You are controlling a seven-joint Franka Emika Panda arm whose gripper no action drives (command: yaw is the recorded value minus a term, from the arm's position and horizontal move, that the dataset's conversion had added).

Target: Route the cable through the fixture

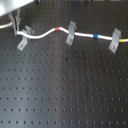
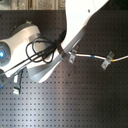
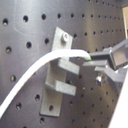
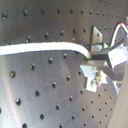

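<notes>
Cable already lies through the middle and right clips in the first exterior view; its middle part is pinched in your end effector beside the left fixture. Risk: the held stretch slips out or snags the prong if you pull at an angle.

A black perforated table holds three pale-grey clips in a row, with a white cable running across them.
</notes>
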